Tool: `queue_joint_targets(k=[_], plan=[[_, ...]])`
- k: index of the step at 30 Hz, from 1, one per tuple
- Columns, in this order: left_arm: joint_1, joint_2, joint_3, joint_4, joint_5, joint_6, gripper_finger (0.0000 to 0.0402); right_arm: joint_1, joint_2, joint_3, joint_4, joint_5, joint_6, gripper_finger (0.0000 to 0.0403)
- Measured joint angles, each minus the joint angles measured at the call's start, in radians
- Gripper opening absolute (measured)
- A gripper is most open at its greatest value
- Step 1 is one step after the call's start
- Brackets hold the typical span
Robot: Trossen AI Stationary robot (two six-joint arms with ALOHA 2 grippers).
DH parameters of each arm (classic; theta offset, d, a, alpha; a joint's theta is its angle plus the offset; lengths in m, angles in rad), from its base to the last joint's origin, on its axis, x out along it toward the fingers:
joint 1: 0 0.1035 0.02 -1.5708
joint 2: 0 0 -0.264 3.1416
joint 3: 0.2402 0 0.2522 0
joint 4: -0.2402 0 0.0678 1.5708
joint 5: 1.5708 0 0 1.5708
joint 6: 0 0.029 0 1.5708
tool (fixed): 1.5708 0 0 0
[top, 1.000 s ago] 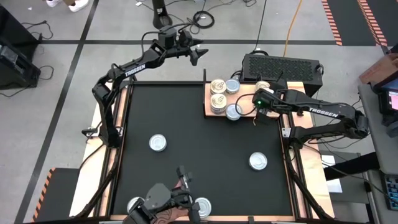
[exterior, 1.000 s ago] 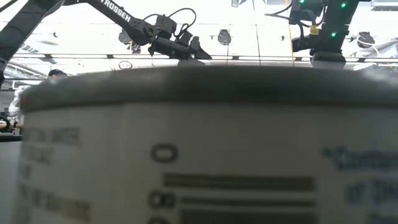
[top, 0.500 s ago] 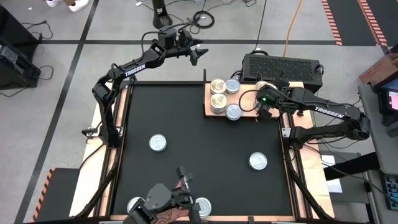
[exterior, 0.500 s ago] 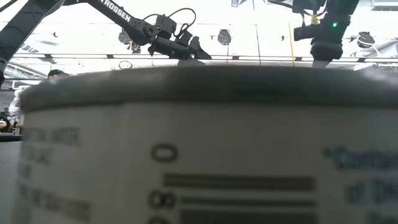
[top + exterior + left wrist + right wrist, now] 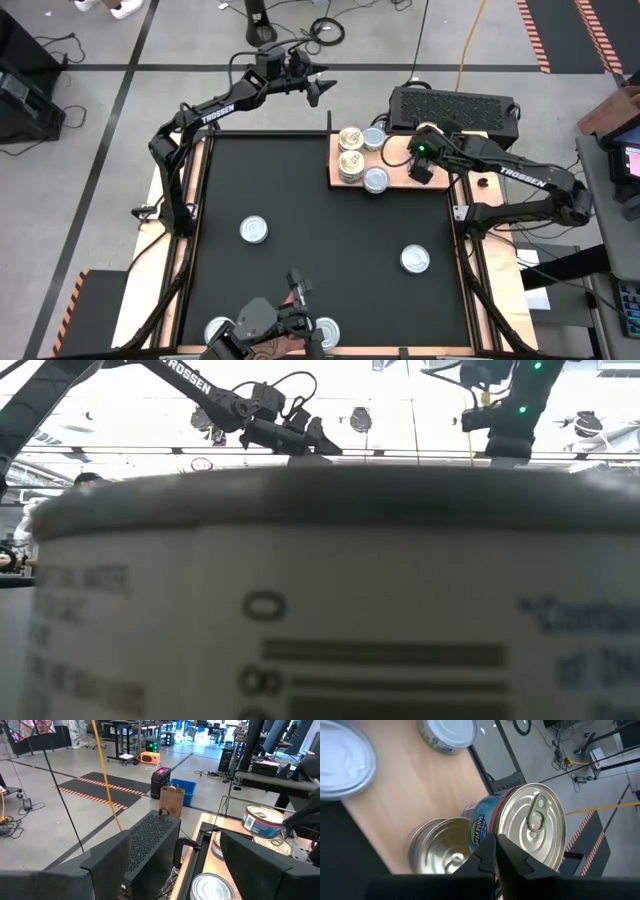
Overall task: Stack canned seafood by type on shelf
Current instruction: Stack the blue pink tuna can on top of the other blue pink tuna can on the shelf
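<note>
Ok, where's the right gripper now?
In the high view the right gripper hangs over the shelf, jaws shut, just right of the stacked cans.

"TROSSEN" stands in white on the left arm (image 5: 216,111) and right arm (image 5: 522,179)

We list a black ventilated box (image 5: 453,106) standing just past the table's far edge, with an orange cable (image 5: 470,40) running across the grey floor behind it and a coil of black cable (image 5: 326,30) lying farther off. In the left wrist view we note a brown paper bag (image 5: 172,802) set against a blue bin (image 5: 183,790), an orange-and-black striped floor mat (image 5: 97,791) and a yellow cord (image 5: 106,775) hanging in front. On the table itself we record the black mat (image 5: 330,240), the narrow wooden side strips (image 5: 186,250), a wooden shelf and several cans.
</note>
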Motion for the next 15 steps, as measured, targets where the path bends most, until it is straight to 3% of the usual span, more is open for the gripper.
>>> queue_joint_targets(k=[15], plan=[[-0.001, 0.0, 0.0, 0.001, 0.0, -0.002, 0.0306, -0.14, 0.116, 0.0, 0.139, -0.01, -0.059, 0.0]])
